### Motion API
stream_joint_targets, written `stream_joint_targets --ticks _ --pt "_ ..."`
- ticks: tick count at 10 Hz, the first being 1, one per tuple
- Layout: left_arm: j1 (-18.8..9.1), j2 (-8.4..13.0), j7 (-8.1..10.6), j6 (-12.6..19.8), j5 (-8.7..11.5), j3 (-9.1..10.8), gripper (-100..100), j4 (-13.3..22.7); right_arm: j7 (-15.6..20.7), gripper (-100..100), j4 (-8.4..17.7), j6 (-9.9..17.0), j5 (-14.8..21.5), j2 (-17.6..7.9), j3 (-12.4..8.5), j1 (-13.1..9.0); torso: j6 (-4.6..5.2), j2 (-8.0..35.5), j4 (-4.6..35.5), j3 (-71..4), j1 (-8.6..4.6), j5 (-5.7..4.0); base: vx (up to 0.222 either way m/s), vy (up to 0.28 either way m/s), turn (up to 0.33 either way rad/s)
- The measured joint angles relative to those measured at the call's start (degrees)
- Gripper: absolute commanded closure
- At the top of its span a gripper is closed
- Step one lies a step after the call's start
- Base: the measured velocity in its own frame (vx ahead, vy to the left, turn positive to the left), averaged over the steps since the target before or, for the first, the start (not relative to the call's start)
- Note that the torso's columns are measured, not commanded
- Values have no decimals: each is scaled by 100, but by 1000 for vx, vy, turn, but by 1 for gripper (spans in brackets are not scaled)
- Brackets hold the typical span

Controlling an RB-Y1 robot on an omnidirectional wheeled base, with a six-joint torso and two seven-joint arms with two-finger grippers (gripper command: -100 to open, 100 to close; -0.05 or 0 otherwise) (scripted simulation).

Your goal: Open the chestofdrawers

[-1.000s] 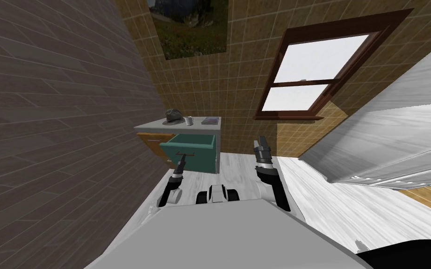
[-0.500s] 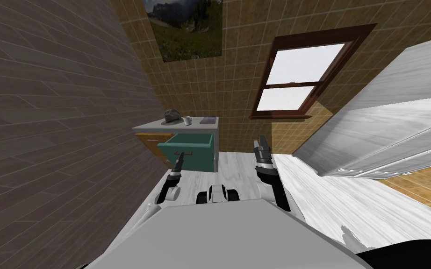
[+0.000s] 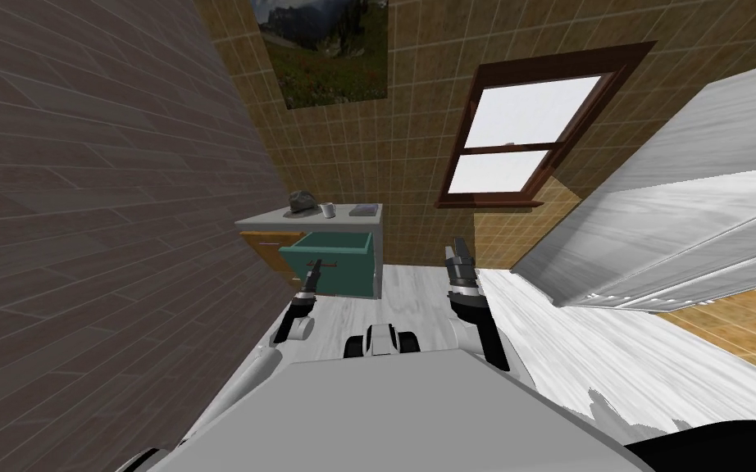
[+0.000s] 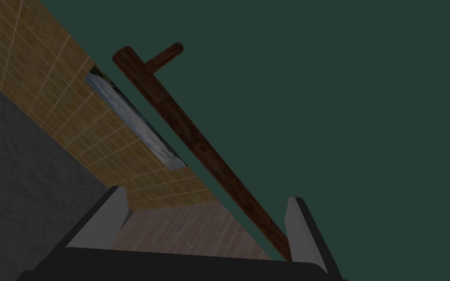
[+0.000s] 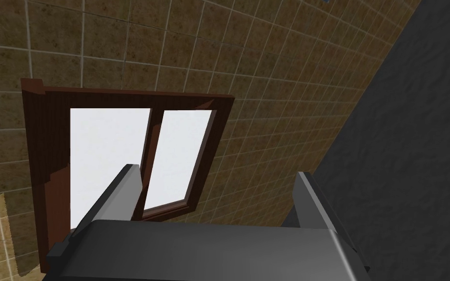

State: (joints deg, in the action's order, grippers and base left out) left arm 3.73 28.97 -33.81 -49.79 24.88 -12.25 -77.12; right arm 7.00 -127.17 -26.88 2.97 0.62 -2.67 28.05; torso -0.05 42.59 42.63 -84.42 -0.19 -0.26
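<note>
The chest of drawers (image 3: 312, 220) stands against the tiled wall, grey-topped, with its teal drawer (image 3: 343, 264) pulled out toward me. A dark brown bar handle (image 3: 324, 263) crosses the drawer front. My left gripper (image 3: 311, 276) is at that handle. In the left wrist view the handle (image 4: 194, 141) runs slantwise over the teal front (image 4: 346, 127) and passes between the fingers of my left gripper (image 4: 204, 207), close to one finger (image 4: 299, 224). The fingers stand wide apart and do not press it. My right gripper (image 3: 457, 256) is raised beside the drawer, open and holding nothing (image 5: 214, 190).
A grey lump (image 3: 301, 200), a cup (image 3: 329, 211) and a flat book (image 3: 363, 211) lie on the chest's top. An orange-brown front (image 3: 263, 244) sits left of the teal drawer. A dark plank wall (image 3: 81, 205) is close on the left. A big pale slab (image 3: 663, 238) is on the right.
My left gripper's fingers have spread wide off the handle. The drawer stays pulled out. The head view has shifted a little.
</note>
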Motion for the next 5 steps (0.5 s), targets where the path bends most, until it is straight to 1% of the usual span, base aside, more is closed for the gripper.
stream_joint_targets --ticks 1,2,5 --pt "-107 36 50 178 20 48 -100 -19 0 0 0 0 0 0 0 0 -3 19 17 12 -7 -10 -22 -12 4" --pt "-112 40 63 227 26 55 0 -5 0 0 0 0 0 0 0 0 2 14 4 12 -6 0 0 0 0" --pt "-75 32 66 257 29 40 0 31 0 0 0 0 0 0 0 0 7 -18 -20 -9 4 13 0 0 0"
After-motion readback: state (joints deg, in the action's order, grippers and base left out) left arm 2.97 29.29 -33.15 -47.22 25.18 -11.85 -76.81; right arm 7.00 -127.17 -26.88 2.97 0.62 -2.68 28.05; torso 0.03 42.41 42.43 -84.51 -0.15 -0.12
